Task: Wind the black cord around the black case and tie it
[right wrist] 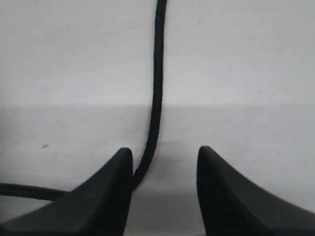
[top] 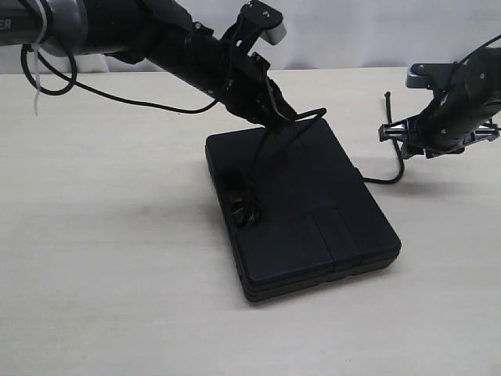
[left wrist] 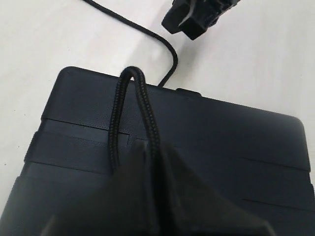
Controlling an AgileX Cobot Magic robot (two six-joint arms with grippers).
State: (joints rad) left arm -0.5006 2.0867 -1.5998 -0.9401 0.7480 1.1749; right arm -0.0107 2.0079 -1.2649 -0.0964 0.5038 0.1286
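Observation:
The black case (top: 313,211) lies flat mid-table. My left gripper (top: 286,116) hovers over its far edge, shut on a raised loop of the black cord (left wrist: 142,96); one strand drops to the handle slot (top: 244,205), where cord is bunched. In the left wrist view the case (left wrist: 231,132) fills the frame under the gripper (left wrist: 153,150). The cord (top: 380,182) leaves the case's right side, curves over the table and rises to a free end (top: 387,98). My right gripper (top: 394,139) is open beside that stretch. The cord (right wrist: 157,88) runs between its fingertips (right wrist: 123,162), close to one.
Pale table (top: 117,274) surrounds the case. The left arm's glossy cable (top: 117,98) hangs over the table at the back left. The right gripper (left wrist: 197,17) shows beyond the case's far edge in the left wrist view.

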